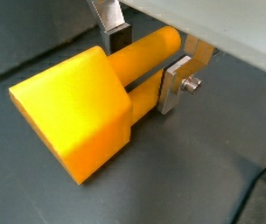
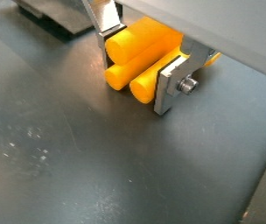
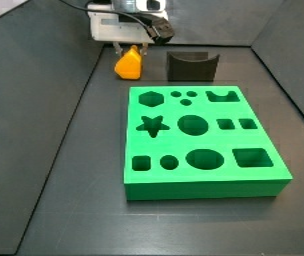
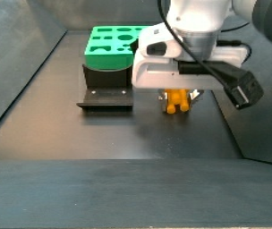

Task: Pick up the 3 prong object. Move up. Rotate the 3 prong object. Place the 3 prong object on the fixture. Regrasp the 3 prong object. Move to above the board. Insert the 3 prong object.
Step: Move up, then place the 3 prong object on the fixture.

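The orange-yellow 3 prong object (image 1: 83, 109) sits between the silver fingers of my gripper (image 1: 147, 61), which is shut on it. In a wrist view its three stubby round prongs (image 2: 142, 59) stick out between the plates of the gripper (image 2: 138, 63). In both side views the gripper (image 3: 131, 45) (image 4: 178, 89) hangs low over the dark floor with the 3 prong object (image 3: 128, 65) (image 4: 177, 103) under it. I cannot tell whether the piece touches the floor. The dark fixture (image 3: 191, 67) (image 4: 106, 94) stands close beside it. The green board (image 3: 202, 140) (image 4: 112, 45) lies farther off.
The dark floor is bounded by grey walls (image 3: 61, 90) (image 4: 19, 80). A corner of the fixture's base plate (image 2: 53, 16) shows at the edge of a wrist view. The board's cut-out holes are open.
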Robot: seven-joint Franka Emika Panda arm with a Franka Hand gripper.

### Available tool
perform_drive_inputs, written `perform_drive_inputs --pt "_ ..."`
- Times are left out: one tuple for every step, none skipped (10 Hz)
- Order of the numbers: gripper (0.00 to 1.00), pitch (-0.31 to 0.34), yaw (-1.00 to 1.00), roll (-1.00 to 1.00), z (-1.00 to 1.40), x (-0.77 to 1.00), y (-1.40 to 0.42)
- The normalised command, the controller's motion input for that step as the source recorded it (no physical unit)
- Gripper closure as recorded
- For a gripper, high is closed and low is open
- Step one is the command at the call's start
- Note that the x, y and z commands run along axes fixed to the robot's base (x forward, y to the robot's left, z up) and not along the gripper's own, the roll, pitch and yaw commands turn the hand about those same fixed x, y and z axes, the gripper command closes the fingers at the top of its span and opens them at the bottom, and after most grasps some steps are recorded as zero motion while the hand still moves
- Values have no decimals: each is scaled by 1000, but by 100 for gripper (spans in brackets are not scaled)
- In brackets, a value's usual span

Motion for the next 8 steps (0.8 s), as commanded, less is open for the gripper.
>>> perform_drive_inputs --pt "100 19 7 -26 686 -22 -10" --pt "100 24 10 -40 607 -20 -8" --pt "100 30 15 -62 474 -13 -8" --pt "100 32 18 -90 296 -13 -8" --pt "100 0 0 0 1000 0 0" --pt "100 -3 -1 -10 1000 -1 1" --pt "100 3 6 -41 1000 -9 -4" --pt "100 4 10 -56 1000 -10 -4"
